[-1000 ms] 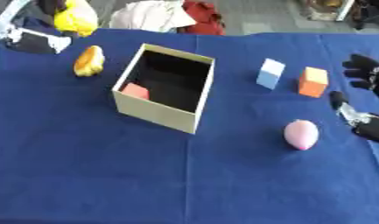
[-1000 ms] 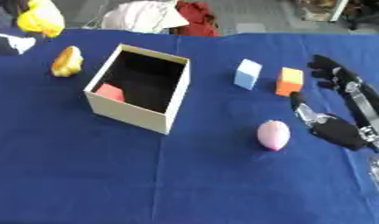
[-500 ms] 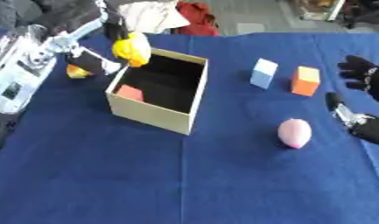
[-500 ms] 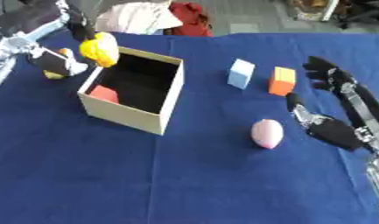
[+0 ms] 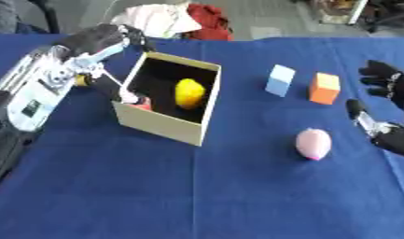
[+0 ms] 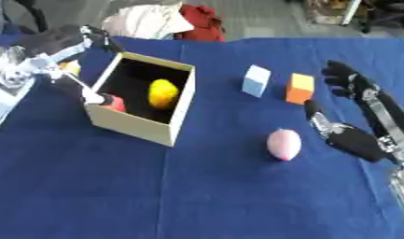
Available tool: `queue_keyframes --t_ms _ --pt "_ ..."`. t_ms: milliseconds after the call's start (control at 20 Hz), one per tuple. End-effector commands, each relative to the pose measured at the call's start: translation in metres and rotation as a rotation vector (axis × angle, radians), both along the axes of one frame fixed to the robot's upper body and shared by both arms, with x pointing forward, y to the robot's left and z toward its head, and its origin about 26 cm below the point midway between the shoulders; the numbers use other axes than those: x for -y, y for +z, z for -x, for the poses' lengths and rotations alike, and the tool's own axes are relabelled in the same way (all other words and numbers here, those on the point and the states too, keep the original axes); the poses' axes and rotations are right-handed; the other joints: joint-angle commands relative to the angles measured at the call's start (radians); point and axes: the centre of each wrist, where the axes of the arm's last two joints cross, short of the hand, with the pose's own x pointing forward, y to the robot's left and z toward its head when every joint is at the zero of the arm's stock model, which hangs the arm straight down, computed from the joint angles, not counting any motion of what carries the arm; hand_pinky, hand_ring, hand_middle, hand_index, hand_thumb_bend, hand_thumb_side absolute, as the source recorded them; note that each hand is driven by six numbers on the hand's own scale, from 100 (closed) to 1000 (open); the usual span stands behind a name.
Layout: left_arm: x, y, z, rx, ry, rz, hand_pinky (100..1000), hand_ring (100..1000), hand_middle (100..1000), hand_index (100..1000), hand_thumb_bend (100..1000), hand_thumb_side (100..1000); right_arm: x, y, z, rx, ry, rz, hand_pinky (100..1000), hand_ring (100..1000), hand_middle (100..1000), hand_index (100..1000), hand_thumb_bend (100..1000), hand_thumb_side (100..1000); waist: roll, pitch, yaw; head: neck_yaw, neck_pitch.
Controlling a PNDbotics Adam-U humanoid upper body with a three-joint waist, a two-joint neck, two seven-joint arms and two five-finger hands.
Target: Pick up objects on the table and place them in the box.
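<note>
A tan cardboard box [image 5: 162,125] stands open on the blue table left of centre. Inside it shows a yellow rounded object [image 5: 188,93], with a red piece [image 5: 140,101] at the box's left wall. My left hand [image 5: 109,39] hangs over the box's far left corner, fingers spread and holding nothing. To the right lie a light blue cube [image 5: 280,80], an orange cube [image 5: 325,88] and a pink egg-shaped thing [image 5: 312,144]. My right hand [image 6: 357,140] is held open in the air at the right edge, just right of the pink thing.
A small orange-yellow item [image 6: 72,68] lies left of the box, mostly hidden behind my left arm. A heap of white and red cloth [image 5: 169,21] sits past the table's far edge. Blue cloth covers the table [image 5: 197,196].
My left hand brought the yellow object from the far left to above the box and let it go; it now shows inside the box. The right hand has stayed put.
</note>
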Motion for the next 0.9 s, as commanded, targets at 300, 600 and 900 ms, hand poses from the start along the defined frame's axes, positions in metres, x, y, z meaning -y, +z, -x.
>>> queue_keyframes --t_ms 300,600,900 --pt "-0.025 0.042 0.028 0.163 0.048 0.019 841 831 808 906 933 467 0.003 0.007 -0.001 0.021 -0.003 0.006 862 894 882 984 216 491 0.002 -0.021 0.008 -0.005 -0.011" --pt "-0.058 0.065 0.037 0.273 0.204 0.064 830 814 782 894 833 414 0.004 0.005 -0.001 0.016 -0.007 0.007 863 894 882 985 212 495 0.004 -0.026 0.01 -0.01 -0.014" --pt "-0.108 0.056 0.008 0.22 0.477 0.081 808 795 759 872 812 343 0.002 0.004 -0.001 0.009 0.0 0.007 863 894 881 985 211 496 0.008 -0.033 0.006 -0.01 -0.014"
